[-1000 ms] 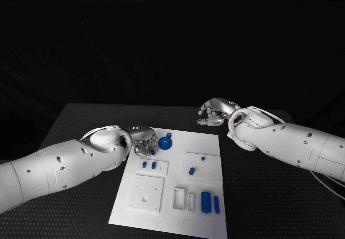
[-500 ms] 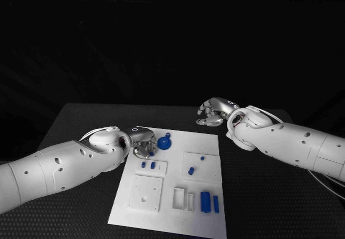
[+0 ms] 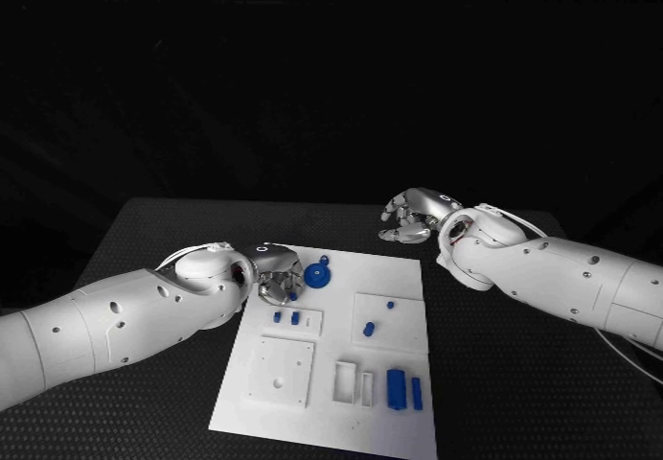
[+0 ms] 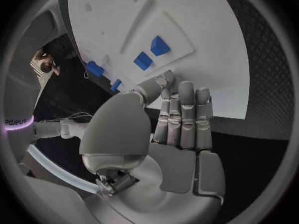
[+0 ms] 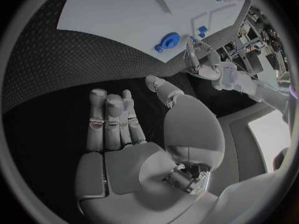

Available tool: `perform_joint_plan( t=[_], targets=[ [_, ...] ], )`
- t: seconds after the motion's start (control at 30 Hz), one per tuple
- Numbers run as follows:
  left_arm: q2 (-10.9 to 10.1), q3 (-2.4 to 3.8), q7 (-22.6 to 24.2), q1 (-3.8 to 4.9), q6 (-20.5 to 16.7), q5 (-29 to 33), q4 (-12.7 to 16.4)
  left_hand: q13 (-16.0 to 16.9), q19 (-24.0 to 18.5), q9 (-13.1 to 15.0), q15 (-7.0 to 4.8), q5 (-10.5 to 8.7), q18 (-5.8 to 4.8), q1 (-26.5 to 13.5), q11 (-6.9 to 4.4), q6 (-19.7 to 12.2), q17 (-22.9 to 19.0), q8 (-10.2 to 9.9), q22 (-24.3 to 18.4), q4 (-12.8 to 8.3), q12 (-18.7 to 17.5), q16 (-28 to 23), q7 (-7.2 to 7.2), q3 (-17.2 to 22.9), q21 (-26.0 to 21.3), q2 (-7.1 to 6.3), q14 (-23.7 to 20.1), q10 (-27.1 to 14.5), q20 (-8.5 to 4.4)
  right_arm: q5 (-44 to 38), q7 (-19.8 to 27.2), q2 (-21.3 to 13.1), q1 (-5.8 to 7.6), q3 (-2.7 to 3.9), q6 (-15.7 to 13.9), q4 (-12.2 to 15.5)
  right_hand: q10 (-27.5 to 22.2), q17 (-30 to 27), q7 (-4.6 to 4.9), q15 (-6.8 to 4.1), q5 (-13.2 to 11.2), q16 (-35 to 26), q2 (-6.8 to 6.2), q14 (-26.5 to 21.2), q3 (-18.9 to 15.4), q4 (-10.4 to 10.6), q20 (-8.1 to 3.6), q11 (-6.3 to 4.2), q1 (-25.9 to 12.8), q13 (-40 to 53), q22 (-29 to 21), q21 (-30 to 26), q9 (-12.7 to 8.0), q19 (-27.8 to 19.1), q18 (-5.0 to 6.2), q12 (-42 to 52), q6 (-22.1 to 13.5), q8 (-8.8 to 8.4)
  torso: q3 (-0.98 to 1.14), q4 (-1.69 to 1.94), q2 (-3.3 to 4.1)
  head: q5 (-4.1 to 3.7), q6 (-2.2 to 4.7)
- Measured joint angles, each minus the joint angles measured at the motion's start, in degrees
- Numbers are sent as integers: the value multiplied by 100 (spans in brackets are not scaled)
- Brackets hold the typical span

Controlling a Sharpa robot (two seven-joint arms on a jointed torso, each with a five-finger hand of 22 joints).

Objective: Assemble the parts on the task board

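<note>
On the black table the white task board was laid, and every other place is given relative to it. At its far edge a round blue part was seen lying on the board surface, with a small blue tab projecting from it on the far side. Just beside that part, over the board's far left corner, the left hand was held, its fingers pointed down at the board; in the left wrist view the fingers were seen lying straight and close side by side, and a small blue part was held at their tips. Whether the fingertips touched the board could not be told. Two small blue blocks were seated in a raised oblong plate just nearer the robot than the left hand, and the same pair was visible beyond the fingers in the left wrist view. Two long blue bars were placed at the board's near right corner. Off the board, past its far right corner, the right hand was held over the table, its fingers curled in on nothing.
</note>
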Motion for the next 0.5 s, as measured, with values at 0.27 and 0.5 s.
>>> perform_joint_plan(
  t=[0.27, 0.5],
  targets=[
    [93, -121, -22, 35, 20, -2, -105, -6, 0, -7, 2, 1, -29, -7, 0, 0, 0, 5, -1, -8, -45, 0, 1, 8, 0, -8, -1, 0, 0, 0, 0, 5, 0, 0, 2, 2, 0, 0, -8, 0, 0, 0, 0, 0, 0, 0, 0, 0, 0, 0, 0, 0, 0, 0, 1, 0, 8, 0, 3, -8, 0, 20, -19],
    [129, -131, -23, 30, 15, -1, -155, -2, 0, -11, 2, 1, -29, -7, 0, 0, 8, 5, -1, -9, -45, 0, 1, 8, 0, -9, -1, 0, 0, 0, 0, 1, 0, 0, 3, -5, 0, -4, -9, 0, 0, 0, 0, 0, 23, -23, 0, 0, 0, -6, 0, 0, 0, 0, 0, 0, 8, 0, 2, -8, 1, 1, -32]
  ],
)
